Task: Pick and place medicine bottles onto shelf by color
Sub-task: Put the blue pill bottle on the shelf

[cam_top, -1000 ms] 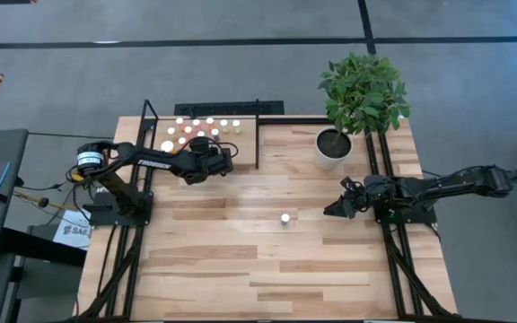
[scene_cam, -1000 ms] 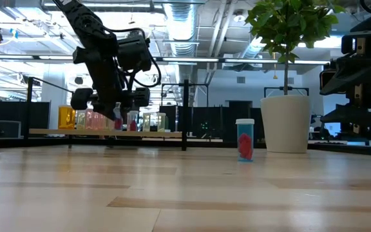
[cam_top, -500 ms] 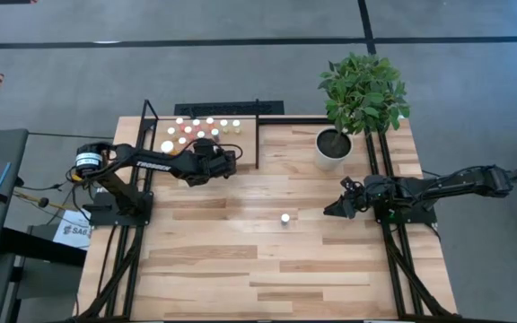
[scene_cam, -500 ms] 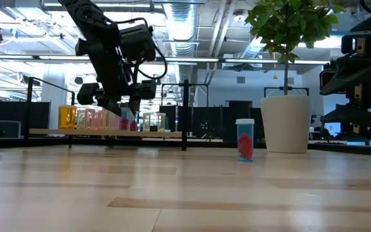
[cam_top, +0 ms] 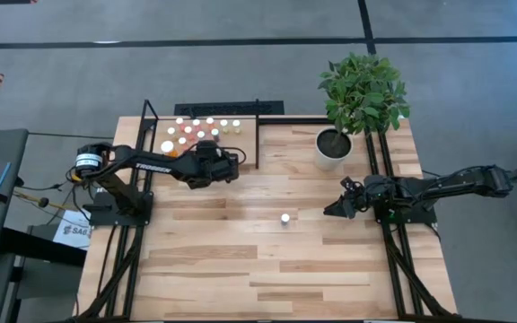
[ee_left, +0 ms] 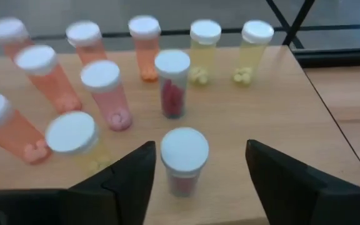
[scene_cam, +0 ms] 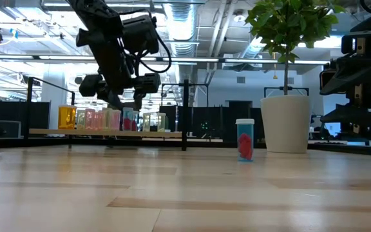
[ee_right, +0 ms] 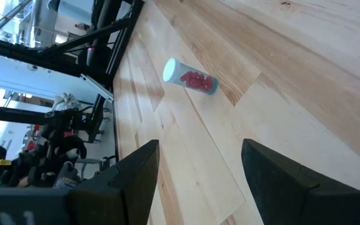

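Fingers (ee_left: 130, 181) of the left gripper (ee_left: 195, 172) stand apart, flanking a white-capped bottle (ee_left: 184, 159) untouched.

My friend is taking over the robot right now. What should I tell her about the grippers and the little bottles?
Left gripper: open over the shelf, empty, a red-pill bottle standing free between its fingers.
Right gripper: open, empty, waiting at the table's right side.
Done: many white-capped bottles stand on the shelf, orange, pink, red and yellow.
Left: one bottle with red pills stands alone on the table; it needs shelving with the reds.
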Motion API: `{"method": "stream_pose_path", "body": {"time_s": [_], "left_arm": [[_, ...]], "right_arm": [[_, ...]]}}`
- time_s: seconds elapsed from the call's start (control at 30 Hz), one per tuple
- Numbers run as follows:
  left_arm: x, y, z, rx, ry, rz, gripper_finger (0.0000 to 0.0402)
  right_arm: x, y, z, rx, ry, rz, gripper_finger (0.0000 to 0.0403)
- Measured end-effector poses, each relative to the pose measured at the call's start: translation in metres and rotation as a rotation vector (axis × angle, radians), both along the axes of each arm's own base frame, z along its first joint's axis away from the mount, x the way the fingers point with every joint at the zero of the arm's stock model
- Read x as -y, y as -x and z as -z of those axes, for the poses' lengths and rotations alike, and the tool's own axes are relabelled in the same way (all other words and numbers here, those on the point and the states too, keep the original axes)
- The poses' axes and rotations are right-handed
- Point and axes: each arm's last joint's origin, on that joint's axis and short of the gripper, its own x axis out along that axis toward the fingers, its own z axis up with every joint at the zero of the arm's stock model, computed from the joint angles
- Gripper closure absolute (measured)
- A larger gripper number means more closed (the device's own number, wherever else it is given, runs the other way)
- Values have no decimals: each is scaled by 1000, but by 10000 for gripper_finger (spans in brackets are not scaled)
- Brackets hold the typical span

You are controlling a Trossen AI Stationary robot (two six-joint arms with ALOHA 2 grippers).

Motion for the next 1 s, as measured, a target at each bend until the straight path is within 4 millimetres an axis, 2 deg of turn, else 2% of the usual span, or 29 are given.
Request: {"method": "stream_pose_path", "body": {"time_s": [0.27, 0.4, 0.53, 0.77, 1.0], "left_arm": [[5, -3, -14, -53, -113, -24, 110], [10, -11, -32, -51, -176, -20, 94], [17, -25, -58, -42, -220, 32, 91], [31, -49, -99, 52, -70, 273, 90], [42, -69, -106, 193, 75, 532, 90]], "right_arm": [[0, 0, 0, 0, 0, 0, 153], [0, 0, 0, 0, 0, 0, 153], [0, 0, 0, 0, 0, 0, 153], [0, 0, 0, 0, 0, 0, 153], [0, 0, 0, 0, 0, 0, 153]]}}
